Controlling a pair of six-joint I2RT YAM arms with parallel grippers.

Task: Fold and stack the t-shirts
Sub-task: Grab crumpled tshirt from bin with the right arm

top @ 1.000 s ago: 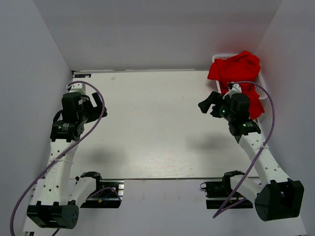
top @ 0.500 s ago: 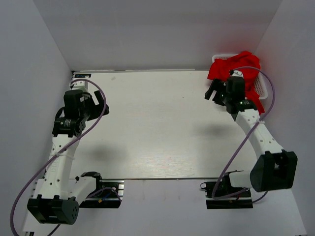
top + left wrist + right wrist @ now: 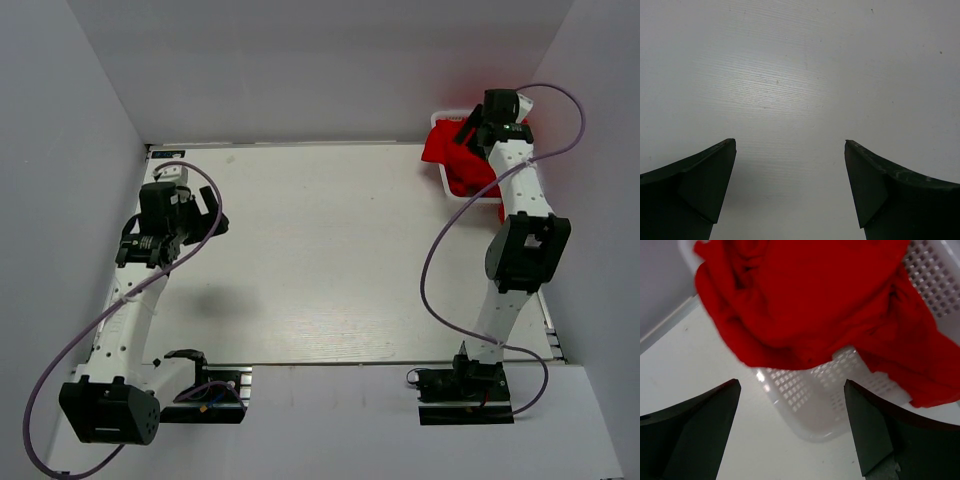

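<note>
The right tool of a two-armed robot is hovering just above a heap of bright red t-shirts, its jaws standing wide apart and gripping nothing. The shirts are lying crumpled together in a white lattice basket at the far right corner of the table. One fold is spilling over the left rim and another is trailing down the right side. Across the table, the left tool is hanging over the pale surface on the left, jaws likewise parted and holding nothing.

Every shirt in view is sitting in or draped over the basket, so the work appears to be at its start, with the first shirt about to be drawn out.

Doing that well is looking like a matter of where the tool bites. A raised fold near the top of the heap is offering a cleaner hold than the cloth draped over the rim, where the plastic lies close behind. The shirts are alike and bunched, so a shallow pinch on a single layer is less likely to drag a second one along. Lifting high before pulling toward the middle of the table should let the hem clear the rim without tugging the light basket. The left tool seems placed to take the other shoulder for spreading the shirt flat.
</note>
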